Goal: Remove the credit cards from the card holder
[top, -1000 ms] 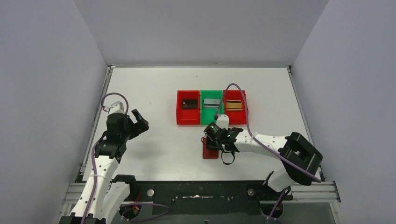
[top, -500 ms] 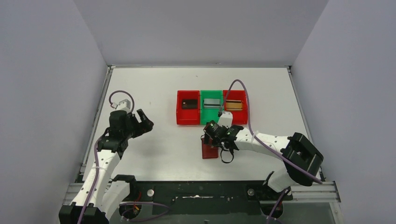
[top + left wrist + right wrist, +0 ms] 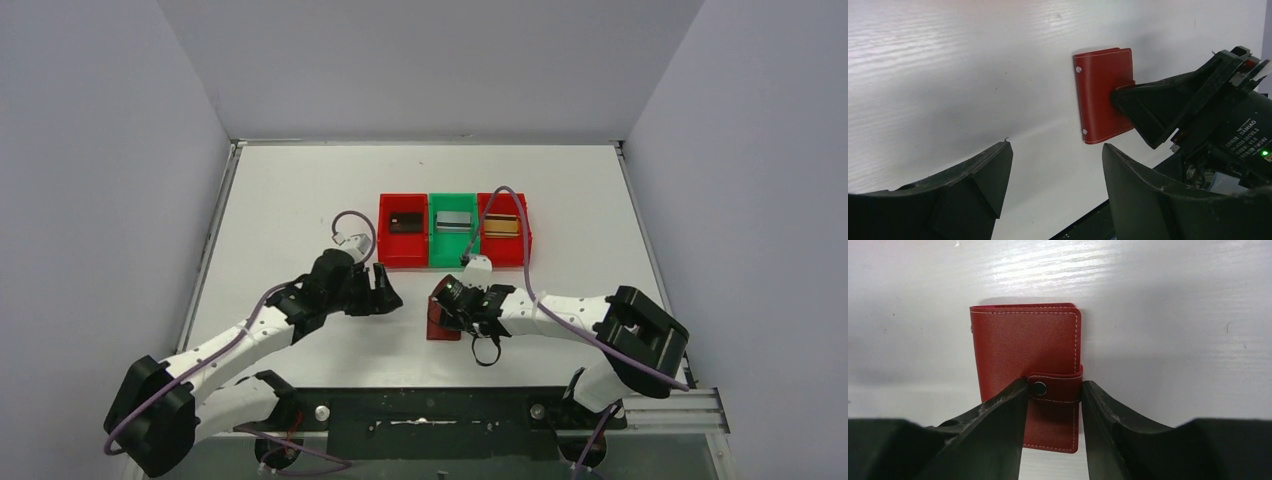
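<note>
My right gripper (image 3: 1054,385) sits low in the middle of the overhead view, over the card holder (image 3: 438,324), which lies flat on the table (image 3: 300,200) with its cover closed. From my wrist I see my two fingers on either side of the clasp tab (image 3: 1060,390), close against its edges. I cannot tell whether they actually pinch it. My left gripper (image 3: 1056,147) hangs open and empty just left of the holder. Up in the centre, a black card (image 3: 405,222) lies in the left red bin (image 3: 403,256), a silver card (image 3: 453,221) in the green bin (image 3: 452,254) and a gold card (image 3: 501,226) in the right red bin (image 3: 505,256). So I judge three cards done. The closed cover hides whether any remain.
</note>
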You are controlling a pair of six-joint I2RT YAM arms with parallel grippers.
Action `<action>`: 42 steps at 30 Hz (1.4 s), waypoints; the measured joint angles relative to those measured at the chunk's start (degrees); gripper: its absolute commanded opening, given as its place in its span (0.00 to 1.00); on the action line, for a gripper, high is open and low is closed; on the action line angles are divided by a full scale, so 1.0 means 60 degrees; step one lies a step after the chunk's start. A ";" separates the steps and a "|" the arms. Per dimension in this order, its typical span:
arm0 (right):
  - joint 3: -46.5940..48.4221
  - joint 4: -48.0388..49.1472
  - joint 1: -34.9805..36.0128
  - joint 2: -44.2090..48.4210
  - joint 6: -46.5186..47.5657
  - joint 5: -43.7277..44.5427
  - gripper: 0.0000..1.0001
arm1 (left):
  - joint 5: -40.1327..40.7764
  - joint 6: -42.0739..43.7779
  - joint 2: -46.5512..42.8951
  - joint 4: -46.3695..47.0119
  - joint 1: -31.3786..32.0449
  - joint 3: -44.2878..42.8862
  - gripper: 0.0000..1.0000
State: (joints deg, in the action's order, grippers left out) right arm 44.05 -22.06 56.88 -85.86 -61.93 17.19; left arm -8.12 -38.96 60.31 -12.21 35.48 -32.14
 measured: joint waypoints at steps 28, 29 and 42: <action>-0.3082 0.5198 0.0656 0.1129 -0.0594 -0.0576 0.15 | 0.1902 -0.2954 0.3155 0.3989 0.3479 0.1126 0.29; -0.3100 0.5293 0.0652 0.1104 -0.0586 -0.0557 0.15 | 0.1945 -0.3002 0.3228 0.4051 0.3461 0.1133 0.25; -0.3960 0.6386 0.0138 0.1614 -0.0597 -0.1268 0.17 | 0.2350 -0.3235 0.3173 0.4054 0.3534 0.1198 0.00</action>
State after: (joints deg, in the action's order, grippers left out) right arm 20.29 16.25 57.71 -76.18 -65.52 9.58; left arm 5.98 -58.37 79.35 12.12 56.69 -24.95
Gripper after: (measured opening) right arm 0.334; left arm 0.263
